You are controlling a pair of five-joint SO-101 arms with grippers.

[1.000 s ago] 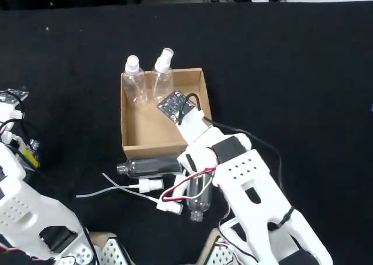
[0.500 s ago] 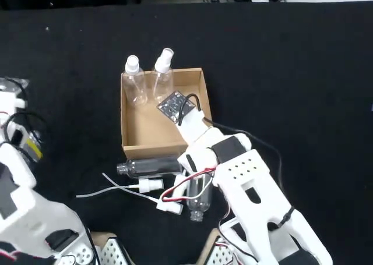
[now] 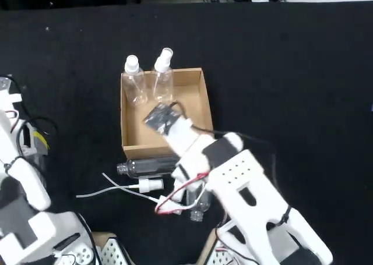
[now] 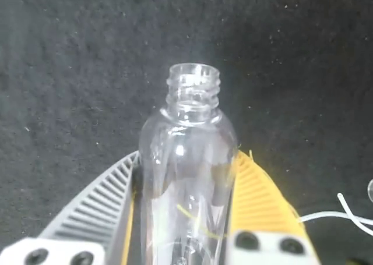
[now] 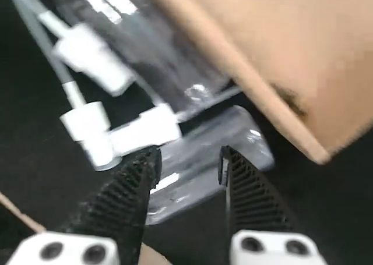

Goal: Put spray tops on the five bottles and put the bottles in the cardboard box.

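A: What does the left end effector (image 4: 187, 155) hold?
B: It is clamped on an uncapped clear bottle (image 4: 192, 110), well apart from the cardboard box (image 3: 123, 113).
A: And the right end effector (image 5: 189, 157)?
B: Its fingers are spread over a lying bottle (image 5: 233, 134) just outside the box's near wall. Two capped bottles (image 3: 135, 84) stand inside the box.

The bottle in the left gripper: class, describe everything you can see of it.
The bottle is clear, seemingly plastic, with rounded shoulders and a threaded neck, open and without a spray top. The left gripper is shut on its body, one ribbed finger on each side. The black table lies behind it.
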